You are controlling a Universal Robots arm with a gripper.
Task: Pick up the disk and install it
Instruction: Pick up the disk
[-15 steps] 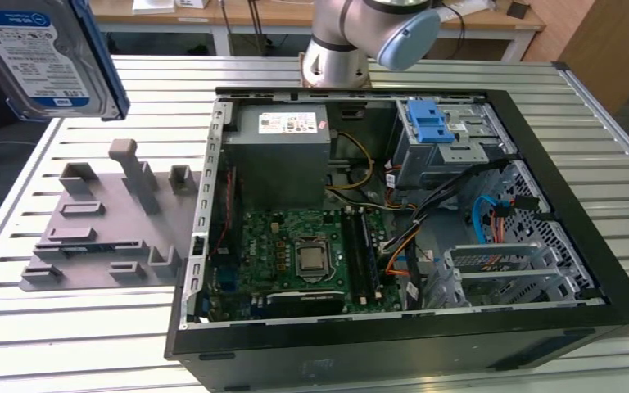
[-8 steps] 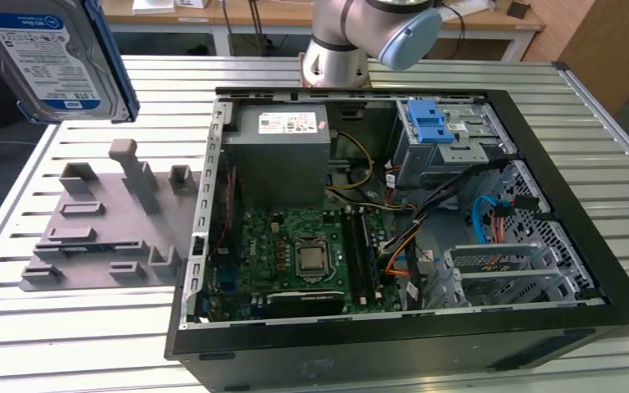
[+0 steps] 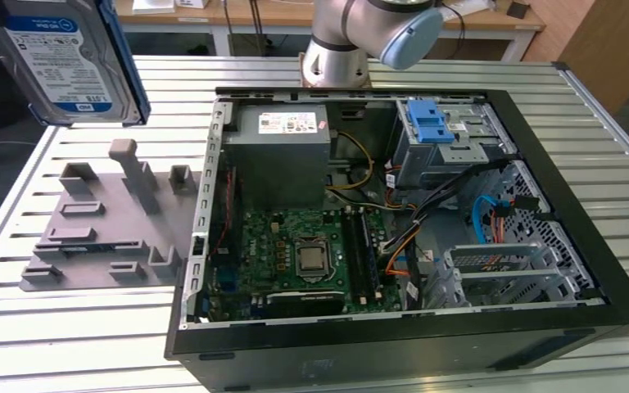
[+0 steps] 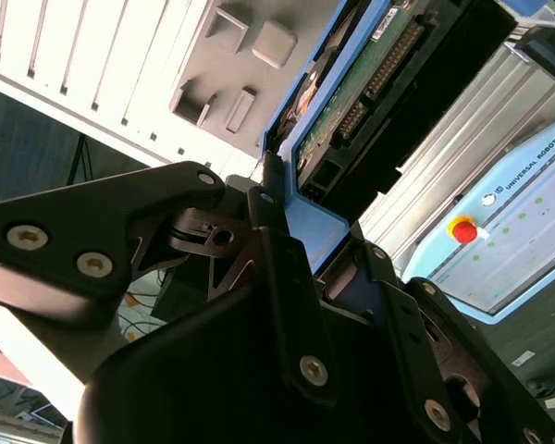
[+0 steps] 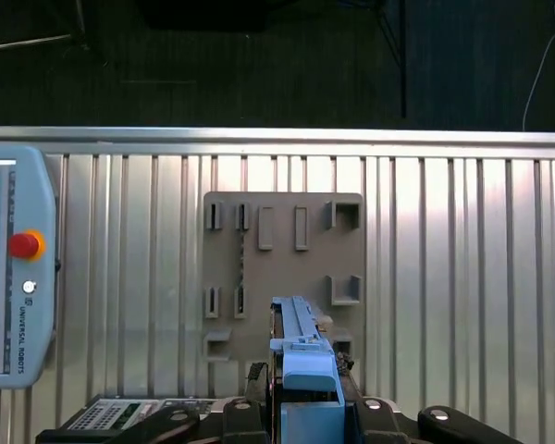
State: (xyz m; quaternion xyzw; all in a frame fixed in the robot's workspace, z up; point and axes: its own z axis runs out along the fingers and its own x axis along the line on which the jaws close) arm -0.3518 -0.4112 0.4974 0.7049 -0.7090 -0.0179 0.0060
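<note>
Gripping disk, pincer above slatted metal table; dark floor beyond

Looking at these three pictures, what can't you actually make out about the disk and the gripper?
1. Exterior view: the disk is cut off by the top edge.
2. First wrist view: the disk is edge-on, faces hidden; it covers part of the grey stand.
3. Second wrist view: the gripper is shut on the disk's blue bracket; its own links hide the pads.

Cables crowd the drive cage; air above the stand seems open.
</note>
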